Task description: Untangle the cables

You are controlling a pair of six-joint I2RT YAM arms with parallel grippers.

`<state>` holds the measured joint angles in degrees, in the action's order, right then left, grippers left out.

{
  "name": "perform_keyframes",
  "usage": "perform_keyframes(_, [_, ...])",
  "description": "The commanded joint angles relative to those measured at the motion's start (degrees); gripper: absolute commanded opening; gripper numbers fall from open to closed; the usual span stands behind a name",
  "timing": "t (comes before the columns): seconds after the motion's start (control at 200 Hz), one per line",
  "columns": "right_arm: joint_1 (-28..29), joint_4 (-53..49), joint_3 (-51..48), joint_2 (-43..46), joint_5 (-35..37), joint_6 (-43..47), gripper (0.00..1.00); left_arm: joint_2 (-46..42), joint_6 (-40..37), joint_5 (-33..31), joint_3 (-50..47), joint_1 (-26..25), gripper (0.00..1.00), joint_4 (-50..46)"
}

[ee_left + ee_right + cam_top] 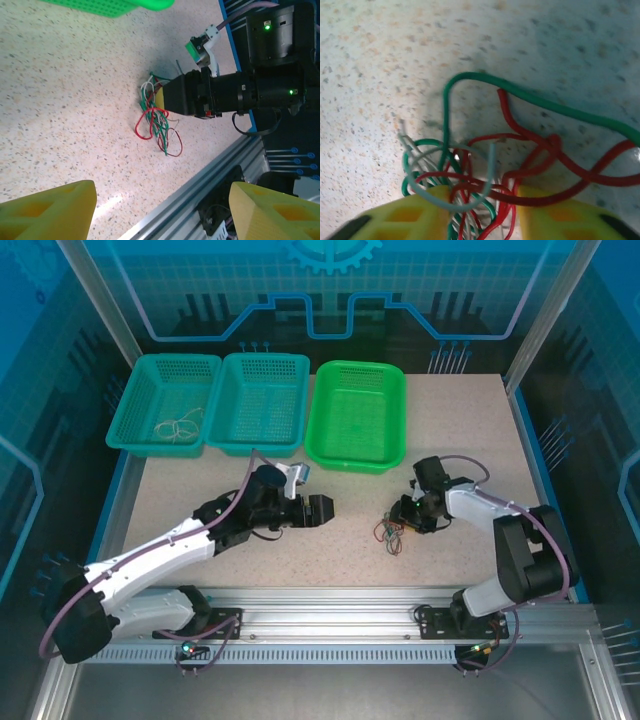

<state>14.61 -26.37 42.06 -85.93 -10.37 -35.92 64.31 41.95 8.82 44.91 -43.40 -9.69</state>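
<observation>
The cables are a small tangle of red, green and white wires lying on the speckled table right of centre. In the right wrist view the cables run between my yellow fingers, and my right gripper is closing around the bundle, still partly open. From above, the right gripper sits at the tangle's upper right edge. My left gripper hovers to the left of the tangle, pointing at it, apart from it. Its yellow fingers stand wide open with nothing between them, and the cables lie ahead of it.
Three baskets line the back of the table: two teal ones and a bright green one. A pale wire lies in the left teal basket. The aluminium rail runs along the near edge.
</observation>
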Motion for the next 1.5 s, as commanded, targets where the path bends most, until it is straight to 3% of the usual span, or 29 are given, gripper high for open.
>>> perform_keyframes(0.0, [1.3, -0.8, 1.5, -1.0, 3.0, 2.9, 0.13, -0.1, -2.1, -4.5, 3.5, -0.2, 0.72, -2.1])
perform_keyframes(0.075, [1.4, 0.0, 1.1, 1.4, 1.5, 4.5, 0.0, -0.4, -3.4, -5.5, 4.6, -0.1, 0.73, -4.1])
perform_keyframes(0.185, [2.1, 2.7, -0.1, 7.4, -3.9, 8.7, 0.0, -1.4, -4.8, -4.6, 4.3, 1.0, 0.74, -4.7])
perform_keyframes(0.35, [4.3, 5.8, -0.5, 16.1, -18.2, 14.8, 0.0, -1.0, -6.9, 4.3, 3.6, 5.0, 0.74, -4.0])
perform_keyframes(0.51, [8.7, 6.7, 1.2, 20.4, -24.1, 16.7, 0.0, 0.8, -5.6, 8.3, 5.2, 5.5, 0.73, -2.9])
perform_keyframes(0.695, [12.0, 7.8, 3.1, 20.9, -24.3, 15.5, 0.0, 5.6, -1.9, 12.1, 4.6, 5.5, 0.64, 2.1])
perform_keyframes(0.79, [12.6, 8.7, 3.6, 20.5, -24.3, 13.9, 0.0, 7.3, -0.1, 13.7, 2.7, 5.4, 0.49, 6.2])
perform_keyframes(0.905, [13.2, 9.2, 4.0, 20.6, -24.7, 13.4, 0.0, 8.8, 1.4, 17.0, -0.3, 5.4, 0.38, 12.9])
perform_keyframes(1.005, [13.4, 9.2, 4.2, 20.4, -25.3, 13.4, 0.0, 9.5, -0.1, 18.5, -2.3, 5.3, 0.39, 16.8])
perform_keyframes(1.151, [13.7, 9.6, 4.4, 20.0, -25.9, 13.1, 0.0, 10.8, -3.0, 18.3, -3.7, 5.2, 0.53, 18.5])
perform_keyframes(1.341, [14.6, 9.7, 4.9, 19.2, -27.1, 13.1, 0.0, 12.9, -4.7, 19.1, -4.2, 4.8, 0.54, 22.5])
perform_keyframes(1.411, [14.8, 9.4, 5.1, 18.9, -26.7, 13.1, 0.0, 13.3, -4.9, 18.9, -4.3, 4.6, 0.46, 23.7])
perform_keyframes(1.496, [14.9, 9.4, 5.2, 18.7, -26.3, 13.0, 0.0, 13.4, -4.9, 17.7, -4.4, 4.5, 0.3, 23.7])
